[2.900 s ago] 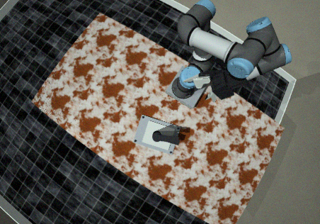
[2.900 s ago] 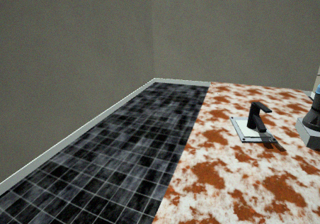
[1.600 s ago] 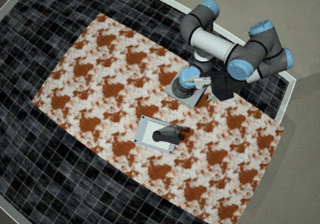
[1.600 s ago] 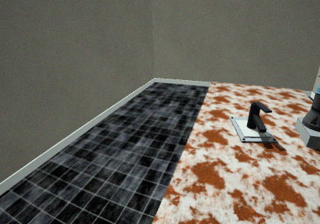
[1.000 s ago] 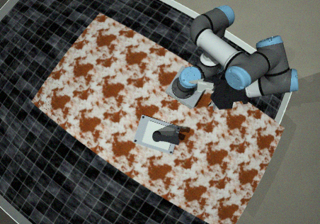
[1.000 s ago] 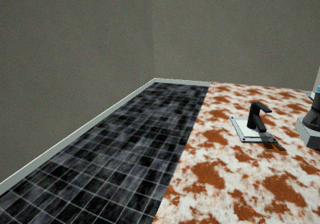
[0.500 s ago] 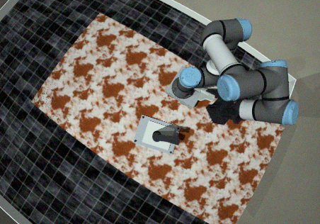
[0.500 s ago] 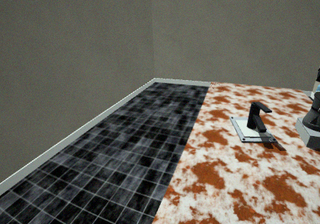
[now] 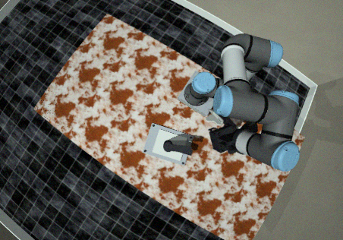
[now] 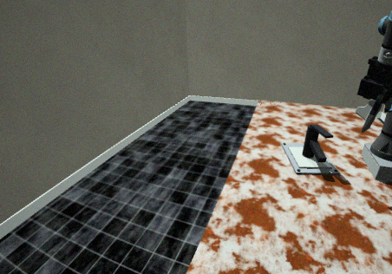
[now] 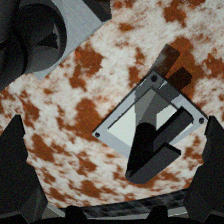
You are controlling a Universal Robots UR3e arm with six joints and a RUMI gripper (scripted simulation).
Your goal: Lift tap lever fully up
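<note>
The dark tap [image 9: 178, 143] stands on a grey base plate [image 9: 167, 144] on the rust-and-white mat. In the exterior view the tap [image 10: 314, 144] is upright, with its lever [image 10: 320, 131] lying roughly level as a flat bar at the top. My gripper [image 9: 220, 137] [image 10: 374, 111] is open and empty. It hangs in the air to the right of the tap, apart from it. In the wrist view the tap [image 11: 155, 150] and its plate [image 11: 150, 122] lie below, between my spread fingers. Nothing touches the lever.
The arm's grey base block [image 9: 197, 92] stands on the mat just behind the tap, and also shows in the exterior view [image 10: 382, 161] and the wrist view [image 11: 70, 25]. Dark tiled surface [image 9: 45, 179] surrounds the mat, with a pale raised rim [image 10: 108, 153].
</note>
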